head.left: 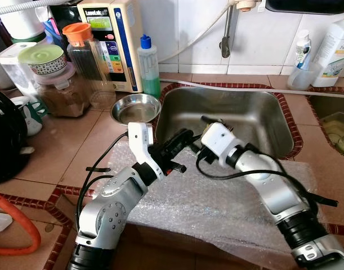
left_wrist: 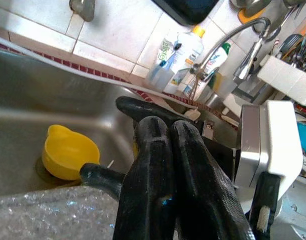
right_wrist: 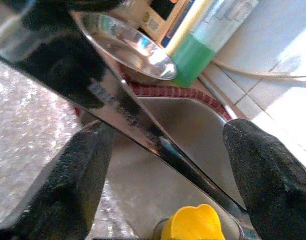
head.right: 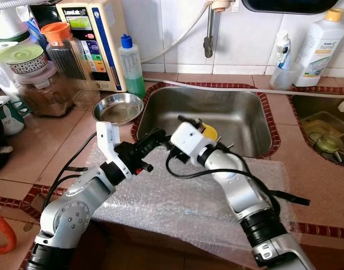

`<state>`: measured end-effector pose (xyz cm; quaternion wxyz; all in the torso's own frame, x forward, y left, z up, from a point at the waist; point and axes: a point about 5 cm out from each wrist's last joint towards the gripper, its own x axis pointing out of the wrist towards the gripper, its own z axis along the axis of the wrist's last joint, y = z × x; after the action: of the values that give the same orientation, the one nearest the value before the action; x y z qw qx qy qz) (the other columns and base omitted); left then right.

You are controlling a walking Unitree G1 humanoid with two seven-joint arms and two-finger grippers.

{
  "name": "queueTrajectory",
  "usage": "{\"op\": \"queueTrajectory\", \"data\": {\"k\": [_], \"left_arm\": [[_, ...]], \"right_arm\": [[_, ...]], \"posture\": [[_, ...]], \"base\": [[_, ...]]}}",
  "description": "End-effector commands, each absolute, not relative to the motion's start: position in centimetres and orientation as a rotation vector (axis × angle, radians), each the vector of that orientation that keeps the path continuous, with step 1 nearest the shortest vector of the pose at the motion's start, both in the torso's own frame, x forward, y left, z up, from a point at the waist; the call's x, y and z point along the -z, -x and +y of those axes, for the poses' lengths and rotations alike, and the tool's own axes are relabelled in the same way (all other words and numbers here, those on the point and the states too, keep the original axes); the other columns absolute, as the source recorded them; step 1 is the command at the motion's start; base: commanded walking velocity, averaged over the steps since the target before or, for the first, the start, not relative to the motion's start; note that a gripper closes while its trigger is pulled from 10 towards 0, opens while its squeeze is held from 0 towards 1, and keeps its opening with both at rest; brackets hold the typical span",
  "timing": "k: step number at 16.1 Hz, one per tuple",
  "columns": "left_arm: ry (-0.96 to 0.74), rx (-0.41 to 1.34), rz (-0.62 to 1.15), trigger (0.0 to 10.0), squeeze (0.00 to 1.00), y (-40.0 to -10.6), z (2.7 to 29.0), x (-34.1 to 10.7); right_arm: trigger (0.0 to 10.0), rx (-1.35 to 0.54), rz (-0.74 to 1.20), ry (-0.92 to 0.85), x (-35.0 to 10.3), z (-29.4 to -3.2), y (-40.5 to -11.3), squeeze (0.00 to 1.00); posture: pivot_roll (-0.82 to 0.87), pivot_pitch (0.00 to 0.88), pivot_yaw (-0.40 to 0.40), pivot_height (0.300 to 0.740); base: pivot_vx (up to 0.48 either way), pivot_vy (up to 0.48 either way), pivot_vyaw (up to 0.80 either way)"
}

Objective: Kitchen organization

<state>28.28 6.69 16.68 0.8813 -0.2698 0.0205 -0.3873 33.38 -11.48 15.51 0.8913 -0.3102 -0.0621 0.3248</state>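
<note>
While the left pincer [head.left: 183, 138] is pressed shut and the right pincer [right_wrist: 168, 165] is spread around a metal blade [right_wrist: 122, 117], the yellow cup [right_wrist: 193, 224] in the sink [head.left: 256, 115] beyond could be missed if the blade slips.

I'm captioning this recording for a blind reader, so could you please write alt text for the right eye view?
Two silver robot arms meet over bubble wrap at the front edge of a steel sink, the left gripper shut beside the right gripper. A yellow cup lies in the sink; a steel bowl sits on the tiled counter.
</note>
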Motion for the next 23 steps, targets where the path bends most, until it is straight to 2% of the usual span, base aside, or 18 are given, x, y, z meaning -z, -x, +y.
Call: {"op": "queueTrajectory", "data": {"k": [1, 16, 17, 18, 23], "left_arm": [[0.555, 0.818, 0.026, 0.0, 0.00, -28.0, 6.8, -17.1], [0.518, 0.801, 0.042, 0.0, 0.00, -28.1, 7.0, -16.7], [0.514, 0.780, 0.043, 10.0, 0.00, -28.3, 7.1, -16.7], [0.504, 0.748, 0.040, 10.0, 1.00, -28.5, 7.3, -16.6], [0.493, 0.726, 0.037, 10.0, 1.00, -28.8, 7.6, -16.6]], "right_arm": [[0.0, -0.695, -0.149, 0.657, -15.7, -11.1, -33.5, 0.00], [0.0, -0.651, -0.179, 0.651, -15.5, -11.7, -33.9, 0.00], [0.0, -0.649, -0.179, 0.652, -15.5, -11.8, -33.9, 0.00], [0.0, -0.645, -0.179, 0.652, -15.5, -11.9, -33.9, 0.00], [0.0, -0.621, -0.176, 0.657, -15.5, -12.6, -33.9, 0.00]], "posture": [[-0.30, 0.056, 0.100, 0.740], [-0.30, 0.058, 0.104, 0.740], [-0.30, 0.058, 0.105, 0.740], [-0.30, 0.058, 0.106, 0.740], [-0.30, 0.055, 0.106, 0.740]], "base": [[0.000, 0.000, 0.00], [0.000, 0.000, 0.00], [0.000, 0.000, 0.00], [0.000, 0.000, 0.00], [0.000, 0.000, 0.00]]}}
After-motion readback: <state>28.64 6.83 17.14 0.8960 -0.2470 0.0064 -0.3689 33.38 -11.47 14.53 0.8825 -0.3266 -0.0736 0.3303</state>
